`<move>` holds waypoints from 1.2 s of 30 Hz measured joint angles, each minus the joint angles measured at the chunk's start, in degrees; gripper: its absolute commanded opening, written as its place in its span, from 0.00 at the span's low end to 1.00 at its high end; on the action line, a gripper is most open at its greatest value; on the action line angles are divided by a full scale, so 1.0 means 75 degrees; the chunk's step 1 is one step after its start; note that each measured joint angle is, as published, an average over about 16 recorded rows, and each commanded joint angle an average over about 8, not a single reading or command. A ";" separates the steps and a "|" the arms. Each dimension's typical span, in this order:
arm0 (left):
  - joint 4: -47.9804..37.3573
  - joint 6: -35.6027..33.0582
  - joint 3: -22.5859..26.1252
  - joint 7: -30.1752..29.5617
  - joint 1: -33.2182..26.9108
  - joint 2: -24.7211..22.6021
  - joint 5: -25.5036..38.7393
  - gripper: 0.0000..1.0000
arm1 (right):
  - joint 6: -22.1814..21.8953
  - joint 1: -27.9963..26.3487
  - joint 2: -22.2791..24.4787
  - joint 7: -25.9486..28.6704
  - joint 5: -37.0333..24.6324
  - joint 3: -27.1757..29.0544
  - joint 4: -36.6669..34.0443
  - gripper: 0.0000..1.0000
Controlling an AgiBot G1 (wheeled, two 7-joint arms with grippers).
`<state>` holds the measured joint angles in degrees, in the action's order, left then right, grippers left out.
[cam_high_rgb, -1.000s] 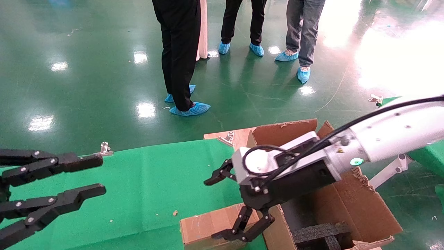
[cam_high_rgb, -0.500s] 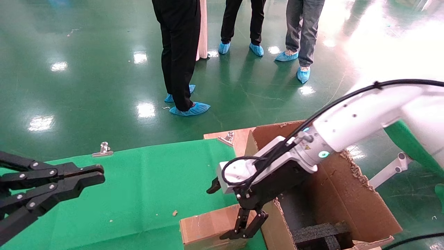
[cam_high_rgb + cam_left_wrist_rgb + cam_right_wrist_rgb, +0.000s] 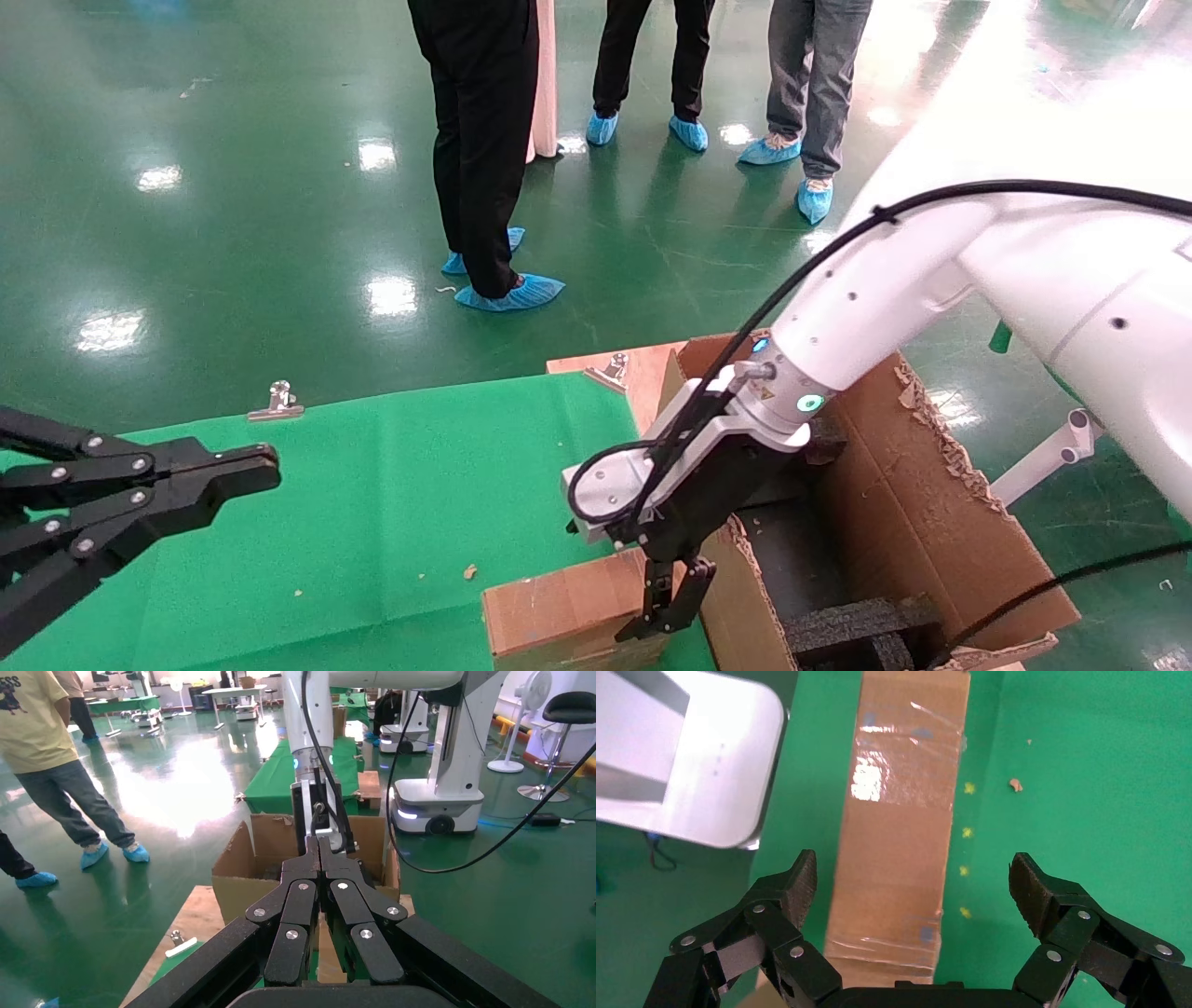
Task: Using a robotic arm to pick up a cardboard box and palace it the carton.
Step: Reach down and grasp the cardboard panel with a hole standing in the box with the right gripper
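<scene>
The small brown cardboard box (image 3: pixel 559 610) lies on the green cloth at the table's near edge, right beside the carton's left wall. The white robotic arm's right gripper (image 3: pixel 666 606) points straight down over the box's right end. In the right wrist view the gripper (image 3: pixel 914 878) is open wide and empty, with the taped box (image 3: pixel 898 811) below and between the fingers, nearer one finger. The large ragged carton (image 3: pixel 931 522) stands at the right with black foam (image 3: pixel 861 629) inside. My all-black left gripper (image 3: pixel 251 466) is shut and empty, hovering at the left.
Several people in blue shoe covers (image 3: pixel 512 294) stand on the green floor beyond the table. Metal clips (image 3: pixel 279 401) hold the green cloth (image 3: pixel 372 503) at its far edge. A wooden board (image 3: pixel 633 368) shows beside the carton. Small cardboard crumbs (image 3: pixel 470 570) lie on the cloth.
The right arm has moved down and its gripper has turned to point straight down over the box's right end. The left gripper has closed from open to shut.
</scene>
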<state>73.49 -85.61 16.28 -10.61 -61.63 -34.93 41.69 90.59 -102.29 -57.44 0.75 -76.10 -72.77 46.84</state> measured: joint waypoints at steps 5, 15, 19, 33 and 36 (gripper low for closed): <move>-0.0001 0.0001 0.0001 0.0001 0.0000 0.0001 -0.0001 0.79 | -0.0024 -0.0132 -0.0296 -0.0256 -0.0074 -0.0350 -0.0301 1.00; -0.0002 0.0004 0.0003 0.0003 0.0000 0.0002 0.0000 1.00 | -0.0059 -0.0247 -0.0586 -0.0545 -0.0154 -0.0684 -0.0610 0.61; -0.0002 0.0004 0.0003 0.0004 0.0001 0.0003 -0.0001 1.00 | -0.0063 -0.0256 -0.0598 -0.0554 -0.0161 -0.0699 -0.0623 0.11; -0.0001 0.0005 0.0004 0.0002 0.0001 0.0003 -0.0004 1.00 | -0.0055 -0.0211 -0.0533 -0.0505 -0.0129 -0.0616 -0.0560 0.00; -0.0001 0.0005 0.0004 0.0002 0.0000 0.0003 -0.0004 1.00 | -0.0053 -0.0205 -0.0526 -0.0500 -0.0124 -0.0606 -0.0552 0.00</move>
<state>73.48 -85.57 16.31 -10.59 -61.63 -34.91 41.66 90.19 -103.83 -61.38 -3.00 -77.04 -77.32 42.70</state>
